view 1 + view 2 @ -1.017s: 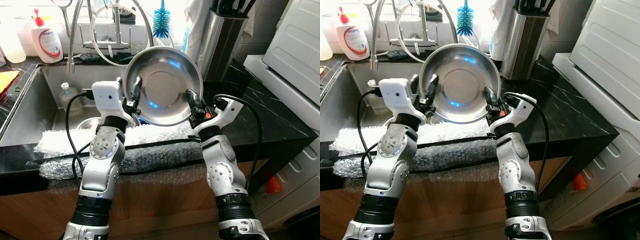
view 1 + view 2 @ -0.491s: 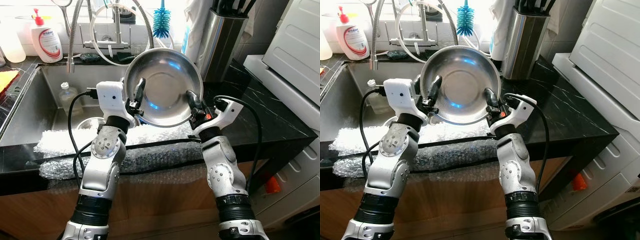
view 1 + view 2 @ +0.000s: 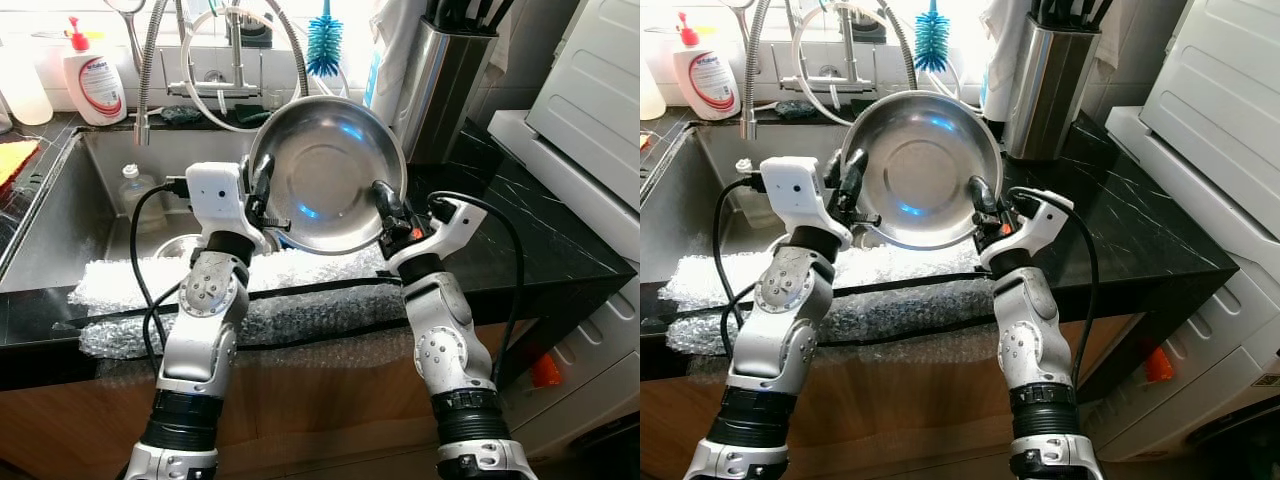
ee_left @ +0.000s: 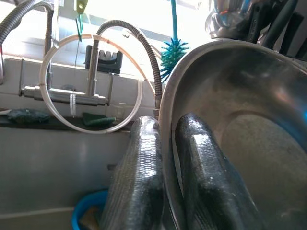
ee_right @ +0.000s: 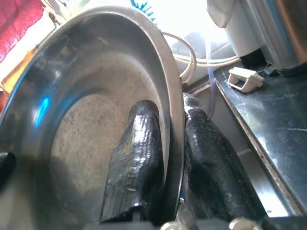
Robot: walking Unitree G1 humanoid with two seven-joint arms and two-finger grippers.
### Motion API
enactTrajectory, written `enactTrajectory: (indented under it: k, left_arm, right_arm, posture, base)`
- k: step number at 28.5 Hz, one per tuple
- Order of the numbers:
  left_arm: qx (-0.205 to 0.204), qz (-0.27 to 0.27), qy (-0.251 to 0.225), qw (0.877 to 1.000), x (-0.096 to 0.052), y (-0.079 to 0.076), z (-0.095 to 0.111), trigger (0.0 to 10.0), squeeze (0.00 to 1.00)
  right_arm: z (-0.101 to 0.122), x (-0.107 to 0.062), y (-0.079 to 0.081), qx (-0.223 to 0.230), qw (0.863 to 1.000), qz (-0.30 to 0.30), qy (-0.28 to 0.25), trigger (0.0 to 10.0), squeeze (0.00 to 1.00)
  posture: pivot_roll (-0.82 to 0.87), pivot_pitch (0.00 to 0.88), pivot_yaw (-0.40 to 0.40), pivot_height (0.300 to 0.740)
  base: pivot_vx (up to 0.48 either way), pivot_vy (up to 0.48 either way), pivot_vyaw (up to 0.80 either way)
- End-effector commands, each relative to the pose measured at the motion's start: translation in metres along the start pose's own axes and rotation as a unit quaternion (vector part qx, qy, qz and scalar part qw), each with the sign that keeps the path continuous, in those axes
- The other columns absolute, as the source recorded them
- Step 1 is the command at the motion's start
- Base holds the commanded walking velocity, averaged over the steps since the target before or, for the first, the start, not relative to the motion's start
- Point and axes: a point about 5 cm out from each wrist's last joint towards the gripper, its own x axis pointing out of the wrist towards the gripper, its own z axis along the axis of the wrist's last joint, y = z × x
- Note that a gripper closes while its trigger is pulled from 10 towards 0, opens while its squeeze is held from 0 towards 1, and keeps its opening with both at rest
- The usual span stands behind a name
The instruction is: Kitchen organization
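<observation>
**Left eye view: steel bowl held up between both hands over the sink edge**

In the left eye view I see the steel bowl [image 3: 327,172] tilted up on its edge, hollow side facing the camera, raised above the front of the sink [image 3: 90,190]. My left hand [image 3: 262,195] grips the bowl's left rim and my right hand [image 3: 385,212] grips the lower right rim, so the bowl sits between them, touching both.

The left wrist view shows the rim passing between the two black fingers [image 4: 135,177], one inside the bowl, one behind it, pinched narrow on the metal. The right wrist view shows the same: one finger inside, one outside, closed tight on the rim.

Behind the bowl stand the faucet [image 3: 150,60] with its coiled hose, a blue bottle brush [image 3: 323,45] and a soap bottle [image 3: 95,80]. A steel knife block [image 3: 445,80] stands on the black table [image 3: 540,250] to the right. Bubble wrap [image 3: 120,300] lies along the sink's front edge, below my arms.
</observation>
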Motion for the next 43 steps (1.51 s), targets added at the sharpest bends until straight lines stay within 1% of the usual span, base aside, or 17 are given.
enactTrajectory:
  k: [1, 9, 10, 11, 12, 22, 23, 24, 30, 35, 36, 37, 38, 39, 40, 41, 43]
  left_arm:
    - [0.003, -0.028, 0.009, 1.000, 0.003, -0.010, -0.002, 0.0, 0.00]
    - [-0.008, -0.019, 0.007, 1.000, 0.003, -0.007, -0.001, 0.0, 0.00]
    - [-0.017, -0.011, 0.004, 1.000, 0.003, -0.005, 0.000, 0.0, 0.00]
    - [-0.024, -0.004, 0.001, 1.000, 0.004, -0.004, 0.002, 0.0, 0.00]
    - [-0.032, 0.003, -0.003, 0.999, 0.004, -0.002, 0.003, 0.0, 0.00]
    - [-0.096, 0.079, -0.041, 0.991, 0.007, 0.018, 0.016, 0.0, 0.00]
    - [-0.099, 0.085, -0.045, 0.990, 0.007, 0.020, 0.017, 0.0, 0.00]
    - [-0.101, 0.095, -0.050, 0.989, 0.006, 0.021, 0.019, 0.0, 0.00]
    - [-0.106, 0.146, -0.069, 0.981, 0.005, 0.031, 0.024, 0.0, 0.00]
    - [-0.067, 0.176, -0.086, 0.978, 0.004, 0.039, 0.029, 0.0, 0.00]
    - [-0.025, 0.183, -0.085, 0.979, 0.004, 0.046, 0.030, 0.0, 0.00]
    - [-0.002, 0.184, -0.084, 0.979, 0.004, 0.049, 0.030, 0.0, 0.00]
    - [0.049, 0.184, -0.089, 0.978, 0.004, 0.058, 0.032, 0.0, 0.00]
    - [0.059, 0.185, -0.090, 0.977, 0.004, 0.060, 0.032, 0.0, 0.00]
    - [0.066, 0.195, -0.088, 0.975, 0.003, 0.069, 0.032, 0.0, 0.00]
    - [0.081, 0.218, -0.086, 0.969, 0.000, 0.085, 0.033, 0.0, 0.00]
    - [0.095, 0.227, -0.086, 0.965, -0.001, 0.093, 0.035, 0.0, 0.00]
  right_arm:
    - [0.002, 0.004, 0.012, -0.007, 0.999, 0.031, 0.002, 10.0, 0.00]
    - [0.000, 0.005, 0.014, -0.017, 0.999, 0.040, 0.009, 10.0, 0.00]
    - [0.000, 0.005, 0.014, -0.020, 0.999, 0.040, 0.009, 10.0, 0.17]
    - [0.000, 0.005, 0.014, -0.022, 0.999, 0.038, 0.009, 10.0, 0.63]
    - [0.000, 0.005, 0.014, -0.018, 0.999, 0.037, 0.009, 10.0, 1.00]
    - [0.001, 0.005, 0.014, -0.017, 0.999, 0.041, 0.007, 10.0, 1.00]
    - [0.001, 0.005, 0.015, -0.015, 0.999, 0.042, 0.006, 10.0, 0.83]
    - [0.001, 0.004, 0.015, -0.014, 0.999, 0.043, 0.005, 10.0, 0.00]
    - [0.002, 0.004, 0.015, -0.017, 0.999, 0.042, 0.003, 10.0, 0.00]
    - [0.006, 0.004, 0.013, -0.038, 0.999, 0.033, -0.002, 10.0, 0.00]
    - [0.010, 0.004, 0.011, -0.081, 0.996, 0.020, -0.007, 10.0, 0.00]
    - [0.011, 0.003, 0.010, -0.098, 0.995, 0.013, -0.010, 10.0, 0.00]
    - [0.015, 0.002, 0.008, -0.137, 0.990, -0.001, -0.018, 10.0, 0.00]
    - [0.017, 0.002, 0.008, -0.147, 0.989, -0.004, -0.020, 10.0, 0.00]
    - [0.019, 0.001, 0.006, -0.180, 0.983, -0.008, -0.021, 10.0, 0.00]
    - [0.025, -0.003, 0.003, -0.230, 0.973, -0.017, -0.027, 10.0, 0.00]
    - [0.029, -0.006, 0.001, -0.252, 0.967, -0.020, -0.033, 10.0, 0.00]
  posture:
    - [0.03, 0.000, -0.109, 0.740]
    - [0.03, 0.000, -0.110, 0.740]
    - [0.03, 0.000, -0.110, 0.740]
    - [0.03, 0.000, -0.110, 0.740]
    - [0.03, 0.000, -0.110, 0.740]
    - [0.03, 0.000, -0.111, 0.740]
    - [0.03, 0.000, -0.112, 0.740]
    - [0.03, 0.000, -0.113, 0.740]
    - [0.02, 0.000, -0.114, 0.740]
    - [0.02, 0.000, -0.114, 0.740]
    - [0.02, 0.000, -0.113, 0.740]
    - [0.02, 0.000, -0.113, 0.740]
    - [0.01, 0.000, -0.113, 0.740]
    - [0.01, 0.000, -0.113, 0.740]
    - [0.01, 0.000, -0.110, 0.740]
    - [0.01, 0.000, -0.108, 0.740]
    - [0.01, 0.000, -0.108, 0.740]
  base:
    - [0.000, 0.000, 0.00]
    - [0.000, 0.000, 0.00]
    - [0.000, 0.000, 0.00]
    - [0.000, 0.000, 0.00]
    - [0.000, 0.000, 0.00]
    - [0.000, 0.000, 0.00]
    - [0.000, 0.000, 0.00]
    - [0.000, 0.000, 0.00]
    - [0.000, 0.000, 0.00]
    - [0.000, 0.000, 0.00]
    - [0.000, 0.000, 0.00]
    - [0.000, 0.000, 0.00]
    - [0.000, 0.000, 0.00]
    - [0.000, 0.000, 0.00]
    - [0.000, 0.000, 0.00]
    - [0.000, 0.000, 0.00]
    - [0.000, 0.000, 0.00]
